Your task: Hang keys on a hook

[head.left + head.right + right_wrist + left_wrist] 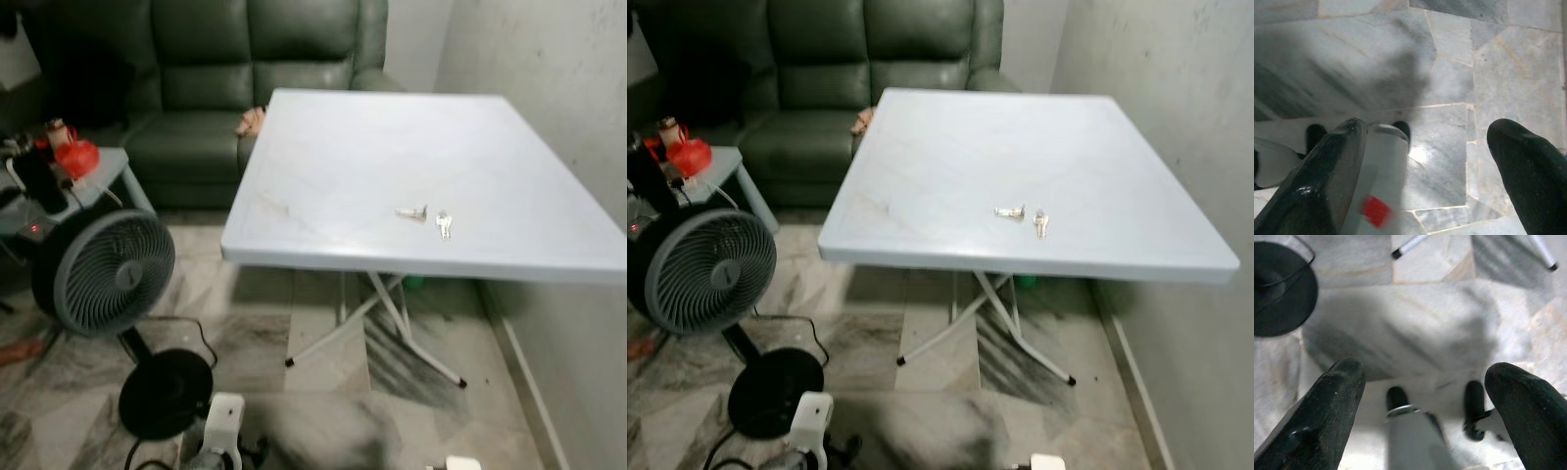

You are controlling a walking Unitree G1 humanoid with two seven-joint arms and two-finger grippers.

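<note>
A small bunch of silver keys (444, 225) lies on the white folding table (323, 186), right of its middle, beside a small silver-and-white piece (412, 212). Both arms hang low. My left gripper (1425, 401) points down at the marble floor, its two black fingers (1327, 411) spread wide with nothing between them. My right gripper (1425, 161) also hangs over the floor, open and empty. No hook can be made out.
A grey standing fan (108, 269) with a black round base (165, 392) stands at the left. A dark green sofa (245, 69) is behind the table. A small side table (98, 176) holds red items. A white wall (568, 108) runs along the right.
</note>
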